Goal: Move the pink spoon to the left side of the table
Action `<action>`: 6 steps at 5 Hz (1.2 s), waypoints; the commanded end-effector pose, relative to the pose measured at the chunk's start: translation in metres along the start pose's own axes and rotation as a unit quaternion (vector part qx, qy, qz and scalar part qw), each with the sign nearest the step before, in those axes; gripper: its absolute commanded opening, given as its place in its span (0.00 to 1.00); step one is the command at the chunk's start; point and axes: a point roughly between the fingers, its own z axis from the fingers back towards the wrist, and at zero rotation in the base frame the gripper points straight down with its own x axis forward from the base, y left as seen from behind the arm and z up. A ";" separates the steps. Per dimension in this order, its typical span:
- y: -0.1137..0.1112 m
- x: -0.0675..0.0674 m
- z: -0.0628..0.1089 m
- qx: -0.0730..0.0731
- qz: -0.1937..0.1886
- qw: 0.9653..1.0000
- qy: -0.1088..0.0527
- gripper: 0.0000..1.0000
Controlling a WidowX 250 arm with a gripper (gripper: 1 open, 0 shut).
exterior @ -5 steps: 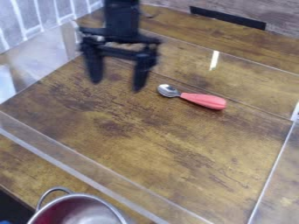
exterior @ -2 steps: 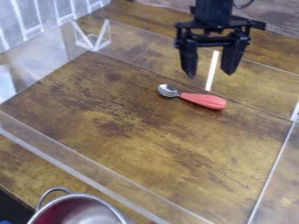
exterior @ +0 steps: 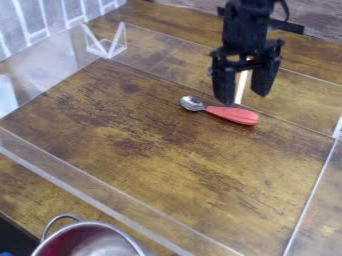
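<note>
Here: end effector (exterior: 245, 94) pointing down, fingers apart, gripping nothing, just above pink spoon (exterior: 221, 110). Spoon flat on desk (exterior: 147, 140), bowl toward 10 o'clock, handle toward 4 o'clock.

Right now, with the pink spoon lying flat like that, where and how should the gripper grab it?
Probably the pink handle, mid-length on the pink spoon, from straight above. It lies flat, running left-right in the camera view, so set the open gripper fingers across the narrow handle.
</note>
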 end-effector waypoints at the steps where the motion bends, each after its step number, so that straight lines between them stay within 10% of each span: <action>1: -0.018 0.011 0.020 -0.041 0.034 0.998 -0.016 1.00; 5: -0.043 0.020 -0.027 -0.031 0.103 0.993 -0.038 1.00; 6: -0.045 0.021 -0.029 -0.029 0.125 0.991 -0.039 0.00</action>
